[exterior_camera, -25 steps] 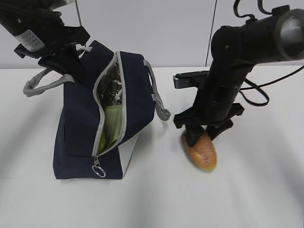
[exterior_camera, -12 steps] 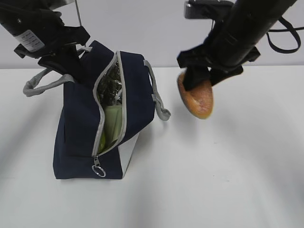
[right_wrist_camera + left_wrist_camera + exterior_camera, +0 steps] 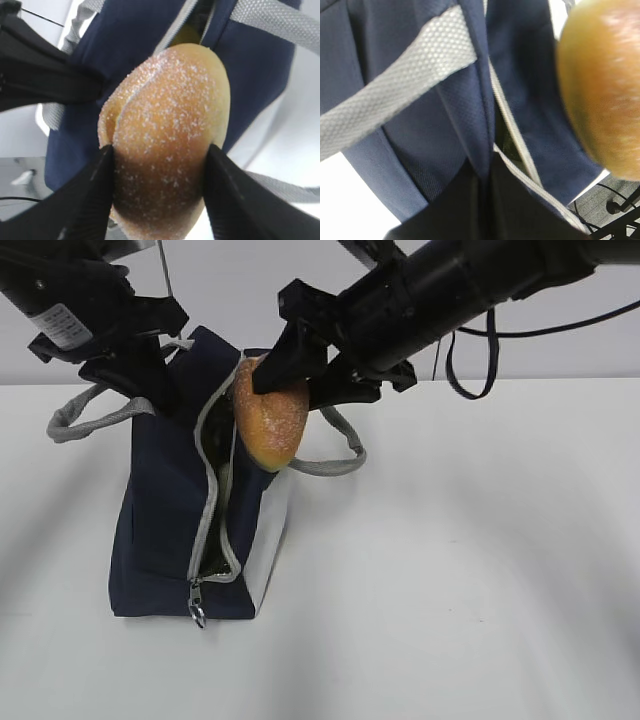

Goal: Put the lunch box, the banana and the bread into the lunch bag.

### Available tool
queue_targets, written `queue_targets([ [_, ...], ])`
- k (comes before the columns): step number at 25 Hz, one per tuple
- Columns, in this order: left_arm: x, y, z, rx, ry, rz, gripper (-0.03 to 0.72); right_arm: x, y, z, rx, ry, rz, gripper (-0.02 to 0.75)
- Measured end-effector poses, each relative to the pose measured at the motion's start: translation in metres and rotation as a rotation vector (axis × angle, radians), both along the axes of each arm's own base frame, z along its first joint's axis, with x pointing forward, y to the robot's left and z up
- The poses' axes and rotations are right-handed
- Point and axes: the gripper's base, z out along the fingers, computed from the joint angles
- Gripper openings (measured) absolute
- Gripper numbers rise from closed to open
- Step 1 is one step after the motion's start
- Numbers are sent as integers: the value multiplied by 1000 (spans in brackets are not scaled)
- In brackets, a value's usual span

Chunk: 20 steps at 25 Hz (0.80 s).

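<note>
Since a second ago your right tool (image 3: 283, 368) has carried the bread (image 3: 271, 416) from the counter (image 3: 480, 570) at the right of the frame up and across to the upper middle, and the zipper slit has narrowed.

Nearest you in the exterior view, the lunch bag (image 3: 165, 530) stands at the lower left, its ring pull low on the front edge. Above it the bread hangs tilted at the mouth, touching the zipper strip. The right wrist view shows both fingers clamped on the loaf's flanks; it looks light, soft and crushable, so hold mid-body and squeeze gently. Expect limp fabric to fold under a push. Farthest back, your left tool (image 3: 135, 365) sits at the bag's upper left corner; it is together.
</note>
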Motion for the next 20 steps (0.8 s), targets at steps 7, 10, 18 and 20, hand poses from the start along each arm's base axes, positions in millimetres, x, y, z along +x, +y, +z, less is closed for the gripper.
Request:
queue_targets([
  [7,0,0,0,1,3,-1,-2,9,11,-18,111,78,-4,389],
  [10,0,0,0,1,3,-1,-2,9,12,-16,135,86,-11,387],
  [18,0,0,0,1,4,-2,-2,14,15,11,154,11,33,386],
  [20,0,0,0,1,4,-2,-2,16,15,19,131,-32,45,386],
])
